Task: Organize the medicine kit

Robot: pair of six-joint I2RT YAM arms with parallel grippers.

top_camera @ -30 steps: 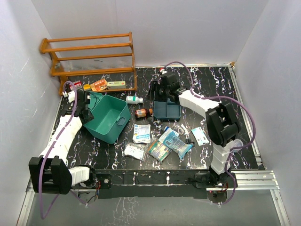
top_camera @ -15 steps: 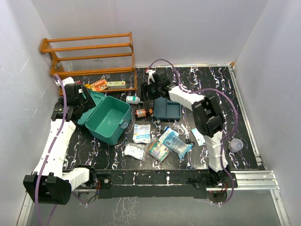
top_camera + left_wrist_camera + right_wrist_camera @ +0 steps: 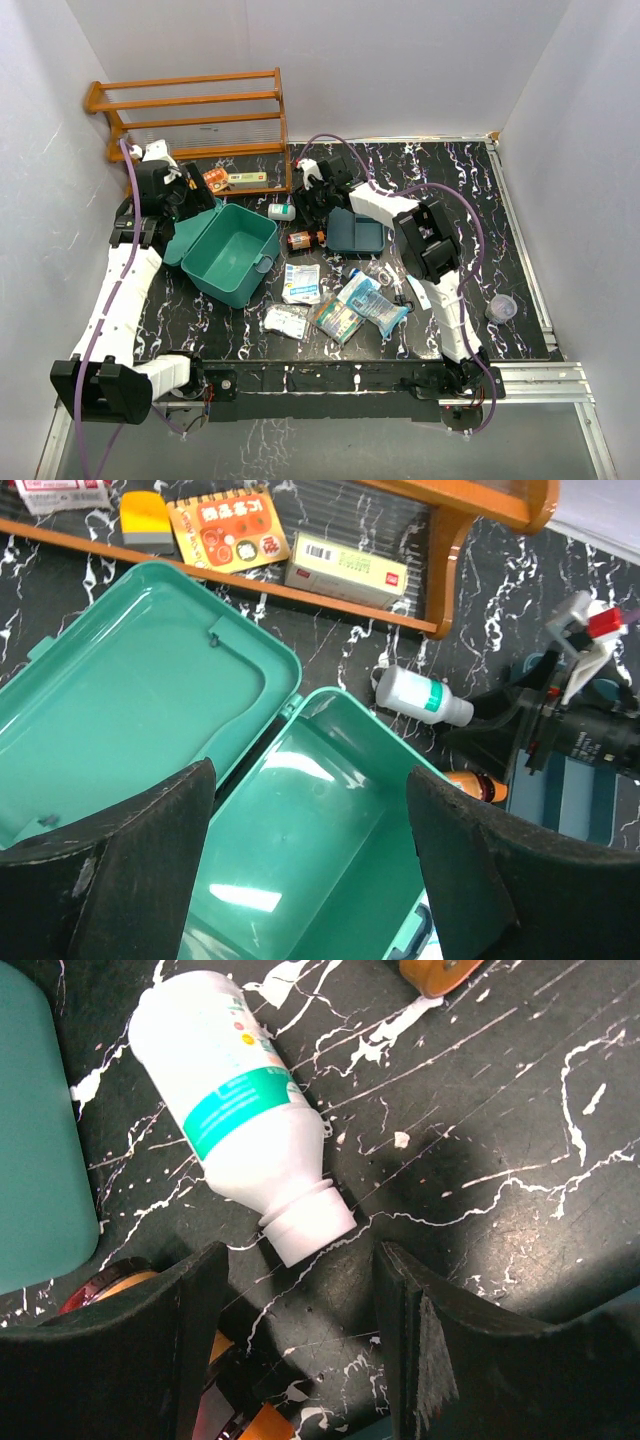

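Left wrist view: left gripper (image 3: 310, 775) is spread wide over the open medicine kit (image 3: 300, 850) — right gripper (image 3: 300, 1255), jaws apart, is beside the cap end of a white bottle (image 3: 235, 1110), its green-banded label unreadable.

The left gripper (image 3: 186, 196) is backing away toward the upper left of the frame with its jaws spreading wider, and the kit (image 3: 236, 252) lid (image 3: 187, 226) is lying further back than it was a second ago. The right gripper (image 3: 306, 196) is sliding left off the dark tray (image 3: 358, 236) toward the white bottle (image 3: 282, 211) at upper centre. Its arm is swinging inward, uncovering a small cup (image 3: 503, 307) at lower right.
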